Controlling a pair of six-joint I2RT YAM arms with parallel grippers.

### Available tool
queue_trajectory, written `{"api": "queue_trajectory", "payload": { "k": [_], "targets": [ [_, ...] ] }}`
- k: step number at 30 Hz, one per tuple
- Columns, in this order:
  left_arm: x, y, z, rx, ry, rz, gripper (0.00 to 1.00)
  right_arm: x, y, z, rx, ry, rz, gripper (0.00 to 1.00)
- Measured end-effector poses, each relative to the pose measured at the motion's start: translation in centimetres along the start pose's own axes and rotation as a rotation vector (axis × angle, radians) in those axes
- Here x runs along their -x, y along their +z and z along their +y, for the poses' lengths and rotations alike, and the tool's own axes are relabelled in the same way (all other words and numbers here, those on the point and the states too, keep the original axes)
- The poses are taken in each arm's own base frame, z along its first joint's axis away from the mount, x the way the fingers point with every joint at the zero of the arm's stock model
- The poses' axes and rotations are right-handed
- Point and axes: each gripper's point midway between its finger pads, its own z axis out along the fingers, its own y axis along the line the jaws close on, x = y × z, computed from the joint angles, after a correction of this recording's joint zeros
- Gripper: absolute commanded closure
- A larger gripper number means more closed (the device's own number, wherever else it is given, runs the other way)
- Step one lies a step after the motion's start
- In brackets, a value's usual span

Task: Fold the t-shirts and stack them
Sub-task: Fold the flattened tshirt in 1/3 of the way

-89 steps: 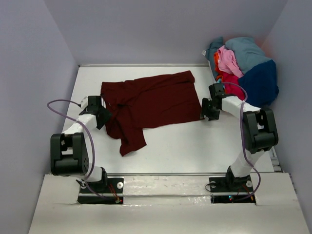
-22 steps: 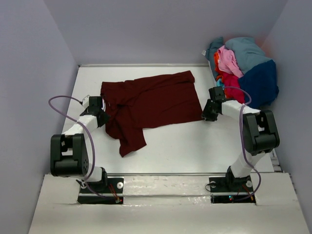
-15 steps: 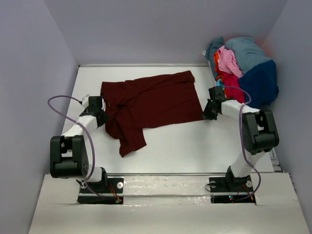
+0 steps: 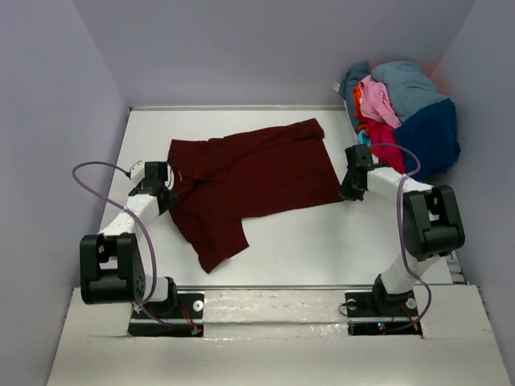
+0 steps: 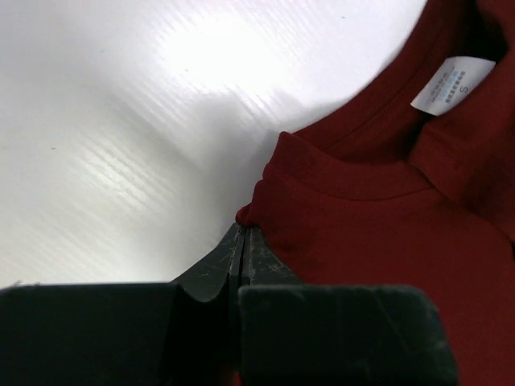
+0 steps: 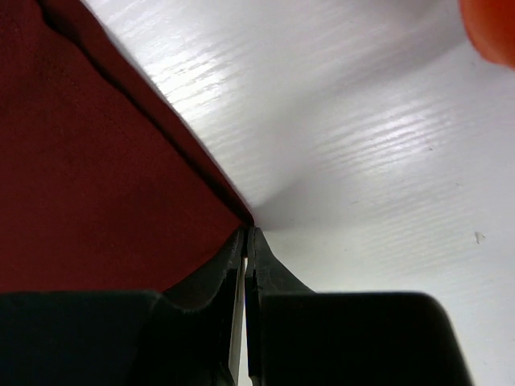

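On my left, the left gripper [image 4: 166, 191] sits at the left edge of the maroon shirt [image 4: 249, 173], right by the collar. Through its wrist camera I see the jaws pressed together, with a small fold of the neck edge pinched at their tips. The white tag [image 5: 452, 87] shows inside the collar, up and to the right of that pinch. A purple cable [image 4: 90, 173] loops out from that arm toward the left wall.

The shirt lies spread across the middle of the table [image 4: 322, 241]. It is rumpled on its left half and smoother on its right, and one flap reaches toward the near edge.

At the shirt's near right corner, the right gripper [image 4: 348, 191] has its jaws closed on the hem. Its wrist camera shows the cloth edge running straight into the tips, with bare table to the right.

Farthest right, the pile [image 4: 398, 108] of teal, pink, red and navy shirts is heaped in the far corner, not touching the maroon one.
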Motion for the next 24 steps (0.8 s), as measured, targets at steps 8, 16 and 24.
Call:
{"api": "queue_trajectory", "payload": {
  "k": [8, 16, 24],
  "targets": [
    [-0.7, -0.3, 2.2, 0.06, -0.018, 0.012, 0.85, -0.3, -0.2, -1.0, -0.038, -0.011, 0.003, 0.93],
    [-1.7, -2.2, 3.1, 0.053, -0.042, 0.035, 0.01, -0.9, -0.6, -0.8, -0.007, -0.052, 0.032, 0.37],
    [2.9, -11.2, -2.0, -0.227, -0.095, -0.054, 0.01, 0.3, -2.3, 1.4, 0.116, -0.099, 0.024, 0.2]
  ]
}}
